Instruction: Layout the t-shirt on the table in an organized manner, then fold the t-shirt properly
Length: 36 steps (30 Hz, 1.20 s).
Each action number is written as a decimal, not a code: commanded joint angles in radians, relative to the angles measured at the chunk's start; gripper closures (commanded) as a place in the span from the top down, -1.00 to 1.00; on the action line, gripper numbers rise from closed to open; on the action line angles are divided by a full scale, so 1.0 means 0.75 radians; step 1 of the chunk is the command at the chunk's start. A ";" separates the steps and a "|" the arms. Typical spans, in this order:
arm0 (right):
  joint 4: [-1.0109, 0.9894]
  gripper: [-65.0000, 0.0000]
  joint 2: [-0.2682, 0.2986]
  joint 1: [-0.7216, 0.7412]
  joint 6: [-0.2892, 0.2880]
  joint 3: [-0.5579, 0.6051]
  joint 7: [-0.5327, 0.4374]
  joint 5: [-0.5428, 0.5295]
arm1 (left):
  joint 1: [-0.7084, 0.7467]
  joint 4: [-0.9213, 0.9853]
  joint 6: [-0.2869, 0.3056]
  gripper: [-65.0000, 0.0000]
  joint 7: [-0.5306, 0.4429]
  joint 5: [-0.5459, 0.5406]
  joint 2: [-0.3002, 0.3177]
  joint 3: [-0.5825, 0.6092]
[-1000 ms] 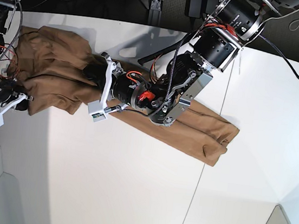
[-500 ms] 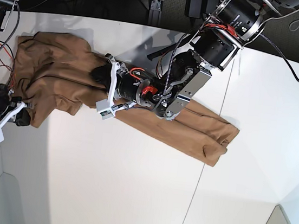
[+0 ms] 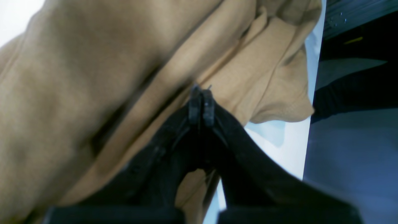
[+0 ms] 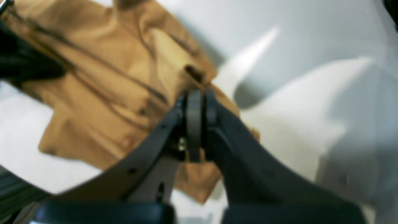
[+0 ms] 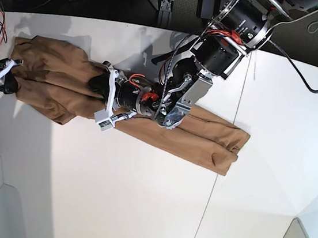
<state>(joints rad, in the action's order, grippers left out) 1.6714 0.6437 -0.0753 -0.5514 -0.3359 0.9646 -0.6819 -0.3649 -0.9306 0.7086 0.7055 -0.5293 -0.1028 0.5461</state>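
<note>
Shirt lies bunched in a long strip across the back of the table, from the back left corner toward the middle. Left gripper is pinched on a fold near the middle. Right gripper is pinched on the end by the left edge. If they pull too hard, cloth could slip out or slide off that edge. Front of the table has lots of bare room.

Tan t-shirt bunched in long diagonal band across white table, wrinkled.
</note>
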 commanded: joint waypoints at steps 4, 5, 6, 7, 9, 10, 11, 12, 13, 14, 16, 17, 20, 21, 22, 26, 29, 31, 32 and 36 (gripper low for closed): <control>0.020 -1.00 0.032 -0.081 -0.005 -0.062 0.008 -0.019 | -0.035 -0.003 -0.014 -1.00 0.022 0.031 -0.007 -0.048; 0.020 -1.00 0.033 -0.101 -0.004 -0.062 0.008 -0.018 | -0.036 -0.003 -0.014 -1.00 0.022 0.018 -0.007 -0.070; 0.019 -1.00 0.032 -0.119 -0.004 -0.062 0.007 -0.020 | -0.038 -0.003 -0.014 -1.00 0.028 -0.003 -0.007 -0.094; 0.017 -1.00 0.031 -0.133 -0.004 -0.062 0.007 -0.019 | -0.039 -0.004 -0.014 -1.00 0.037 -0.024 -0.008 -0.117; 0.012 -0.83 0.030 -0.141 -0.002 -0.062 0.010 -0.019 | -0.043 -0.006 -0.014 -1.00 0.056 -0.078 -0.008 -0.162; 0.009 -0.60 0.030 -0.140 0.000 -0.062 0.012 -0.019 | -0.046 -0.006 -0.014 -1.00 0.067 -0.108 -0.008 -0.185; 0.009 -0.41 0.030 -0.140 0.004 -0.062 0.010 -0.021 | -0.049 -0.006 -0.014 -1.00 0.085 -0.139 -0.008 -0.208; 0.009 -0.30 0.030 -0.139 0.004 -0.062 0.005 -0.024 | -0.052 -0.006 -0.014 -0.99 0.114 -0.178 -0.008 -0.230; 0.009 -0.27 0.030 -0.139 0.005 -0.062 -0.004 -0.024 | -0.057 -0.008 -0.014 -0.92 0.153 -0.224 -0.007 -0.251; 0.009 -0.27 0.028 -0.137 0.006 -0.062 -0.012 -0.024 | -0.064 -0.009 -0.014 -0.84 0.196 -0.274 -0.007 -0.270; 0.010 -0.27 0.027 -0.136 0.007 -0.062 -0.044 -0.025 | -0.076 -0.017 -0.014 -0.69 0.290 -0.392 -0.007 -0.304; 0.011 -0.27 0.027 -0.136 0.007 -0.062 -0.061 -0.024 | -0.079 -0.030 -0.014 -0.66 0.335 -0.454 -0.007 -0.318; 0.013 -0.27 0.026 -0.128 0.007 -0.062 -0.077 -0.024 | -0.079 -0.113 -0.014 -0.66 0.452 -0.580 -0.007 -0.340; 0.015 -0.27 0.024 -0.122 0.007 -0.062 -0.080 -0.024 | -0.079 -0.149 -0.014 -0.66 0.478 -0.591 -0.006 -0.340; 0.016 -0.27 0.022 -0.114 0.007 -0.062 -0.079 -0.024 | -0.079 -0.185 -0.014 -0.66 0.500 -0.597 -0.006 -0.340; 0.016 -0.28 -0.002 -0.085 0.007 -0.062 -0.079 -0.023 | -0.086 -0.306 -0.014 -0.66 0.566 -0.615 0.015 -0.340; 0.016 -0.28 -0.025 -0.085 0.007 -0.062 -0.079 -0.023 | -0.102 -0.336 -0.014 -0.64 0.536 -0.593 0.092 -0.346; 0.016 -0.28 -0.041 -0.084 0.007 -0.062 -0.085 -0.023 | -0.121 -0.336 -0.014 -0.51 0.489 -0.553 0.168 -0.368; 0.016 -0.28 -0.049 -0.084 0.007 -0.062 -0.094 -0.023 | -0.133 -0.336 -0.014 -0.43 0.467 -0.544 0.213 -0.390; 0.016 -0.41 -0.082 -0.084 0.007 -0.062 -0.106 -0.023 | -0.162 -0.336 -0.014 -0.20 0.398 -0.541 0.393 -0.546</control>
<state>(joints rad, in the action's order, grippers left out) 1.6684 0.5610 -0.1501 -0.5495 -0.3710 0.9089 -0.6880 -0.4568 -1.1648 0.6888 1.0191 -0.9092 0.1925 0.1356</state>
